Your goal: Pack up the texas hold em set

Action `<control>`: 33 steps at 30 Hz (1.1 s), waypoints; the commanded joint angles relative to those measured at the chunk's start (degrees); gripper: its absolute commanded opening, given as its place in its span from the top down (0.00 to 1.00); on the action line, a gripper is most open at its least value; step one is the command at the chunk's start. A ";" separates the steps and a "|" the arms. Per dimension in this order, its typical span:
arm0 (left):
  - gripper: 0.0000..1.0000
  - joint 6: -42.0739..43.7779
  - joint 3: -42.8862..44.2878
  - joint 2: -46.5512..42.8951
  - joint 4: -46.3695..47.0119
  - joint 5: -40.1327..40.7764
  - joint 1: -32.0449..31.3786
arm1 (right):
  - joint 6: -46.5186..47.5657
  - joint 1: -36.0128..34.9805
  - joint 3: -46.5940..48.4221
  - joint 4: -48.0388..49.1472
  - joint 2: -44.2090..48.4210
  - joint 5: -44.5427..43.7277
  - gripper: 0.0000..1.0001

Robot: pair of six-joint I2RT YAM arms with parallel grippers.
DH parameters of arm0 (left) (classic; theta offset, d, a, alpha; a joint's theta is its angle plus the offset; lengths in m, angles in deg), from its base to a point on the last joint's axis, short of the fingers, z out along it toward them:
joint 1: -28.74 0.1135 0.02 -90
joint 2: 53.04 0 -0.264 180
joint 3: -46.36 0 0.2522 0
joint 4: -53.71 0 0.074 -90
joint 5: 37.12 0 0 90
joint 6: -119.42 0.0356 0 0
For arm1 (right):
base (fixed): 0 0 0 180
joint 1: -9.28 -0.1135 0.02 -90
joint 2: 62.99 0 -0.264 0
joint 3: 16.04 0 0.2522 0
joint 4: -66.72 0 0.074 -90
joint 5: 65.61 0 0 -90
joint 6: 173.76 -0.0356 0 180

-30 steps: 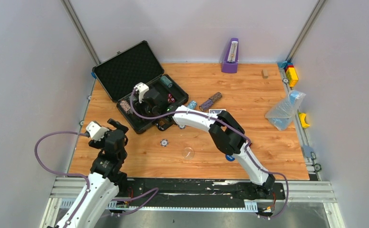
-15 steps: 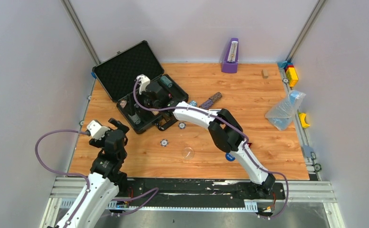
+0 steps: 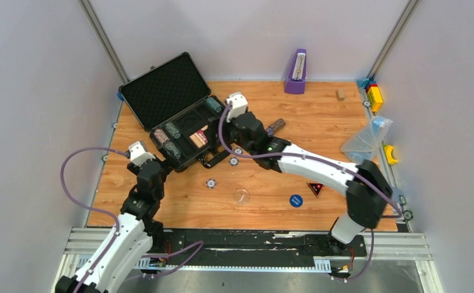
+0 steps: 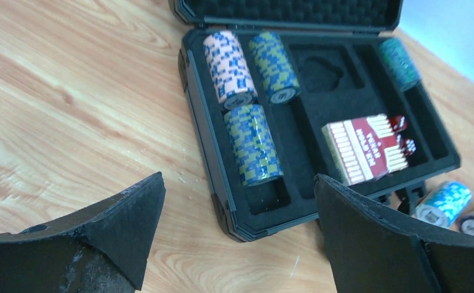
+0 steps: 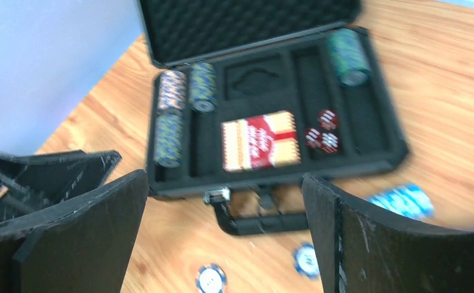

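Note:
The dark grey briefcase (image 3: 161, 91) lies open at the table's back left. Its foam tray (image 4: 344, 79) holds three striped chip rolls (image 4: 253, 143) on the left, a teal roll (image 4: 399, 61), a red card deck (image 4: 360, 146) and red dice (image 5: 323, 131). A light-blue roll (image 5: 402, 201) and a purple roll (image 3: 275, 126) lie outside it on the right. Loose chips (image 3: 234, 161) lie near the handle (image 5: 253, 220). My right gripper (image 3: 247, 143) hovers open over the case's right end, empty. Open and empty, my left gripper (image 3: 158, 170) sits at the case's near-left corner.
A purple metronome (image 3: 295, 72) stands at the back edge. Coloured toy blocks (image 3: 374, 93), a plastic bag (image 3: 366, 141) and a yellow piece (image 3: 391, 154) sit along the right edge. A blue disc (image 3: 295, 199), a red triangle (image 3: 314, 188) and a clear round lid (image 3: 241, 196) lie at the front.
My right gripper has opened and drawn back over the case tray to the right; the card deck lies in the tray. My left arm has reached forward to the case's corner.

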 commanded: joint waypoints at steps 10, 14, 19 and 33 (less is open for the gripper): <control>0.64 5.33 6.90 21.35 7.85 -12.61 0.11 | 3.25 -0.09 -30.15 -1.19 24.12 -19.78 0.00; 0.90 6.51 7.25 23.84 9.88 -14.96 0.14 | 2.61 -0.11 -34.62 2.00 25.57 -20.30 0.00; 1.00 6.44 7.32 26.30 11.32 -15.00 0.09 | 2.26 -0.09 -39.02 9.21 25.79 -21.32 0.00; 0.81 -16.63 11.81 39.20 -1.00 -2.24 9.42 | 0.99 -0.16 -44.49 16.18 26.25 -22.13 0.00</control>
